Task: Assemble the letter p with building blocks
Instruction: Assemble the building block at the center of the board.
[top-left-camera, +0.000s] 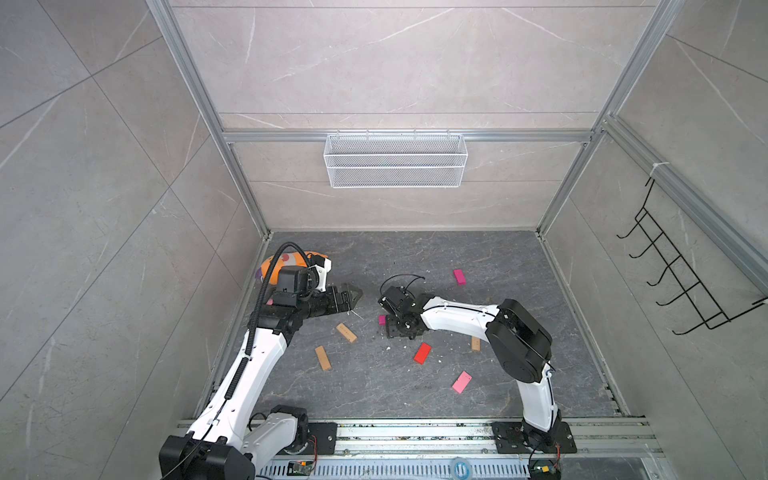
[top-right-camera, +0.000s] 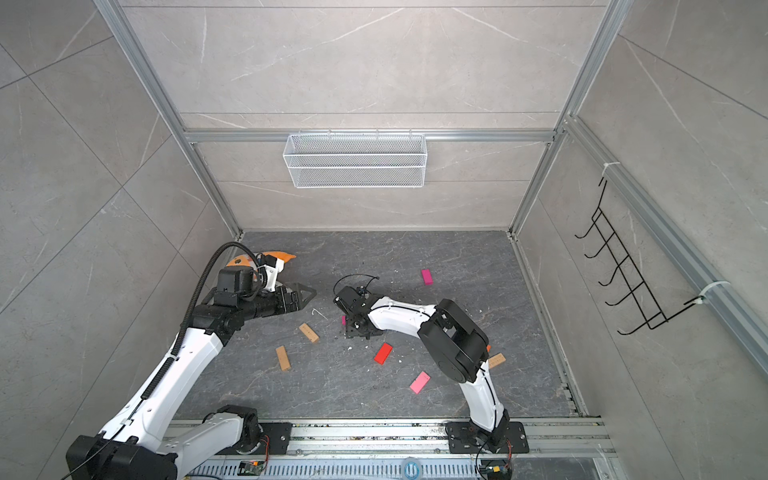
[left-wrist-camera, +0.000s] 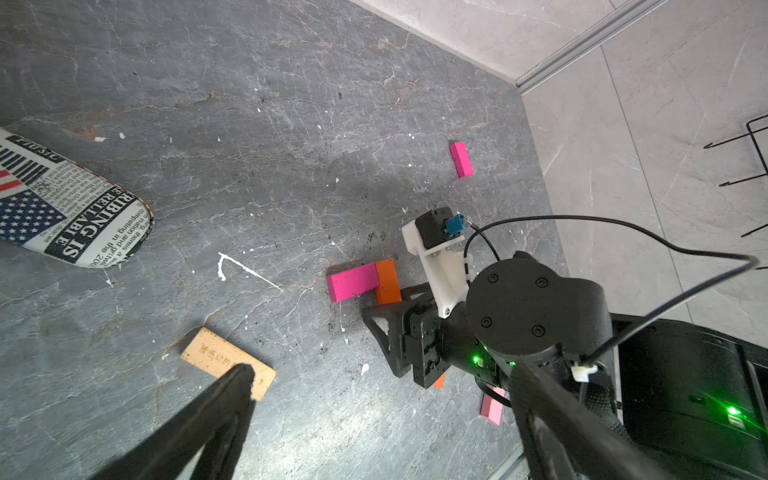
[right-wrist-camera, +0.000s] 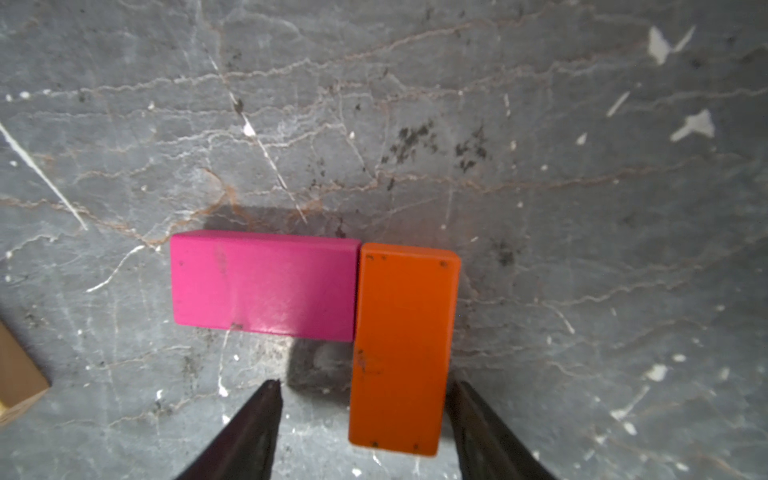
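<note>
In the right wrist view an orange brick (right-wrist-camera: 403, 349) lies flat on the dark floor. Its long side butts against the end of a magenta brick (right-wrist-camera: 266, 286), and the two make a right-angled corner. My right gripper (right-wrist-camera: 363, 384) stands open astride the orange brick; there is a clear gap on one side, and the other finger is close alongside. The same pair shows in the left wrist view, magenta brick (left-wrist-camera: 353, 282) and orange brick (left-wrist-camera: 388, 282). My left gripper (left-wrist-camera: 382, 368) hangs open and empty above a tan brick (left-wrist-camera: 220, 357). In a top view the left gripper (top-left-camera: 353, 297) faces the right gripper (top-left-camera: 395, 326).
Loose bricks lie around: two tan (top-left-camera: 346, 332) (top-left-camera: 323, 358), a third tan (top-left-camera: 475, 344) behind the right arm, red (top-left-camera: 422, 353), light pink (top-left-camera: 461, 382), magenta (top-left-camera: 459, 276). An orange plush (top-left-camera: 286, 262) sits at the far left. A newspaper-print board (left-wrist-camera: 75, 208) lies near it.
</note>
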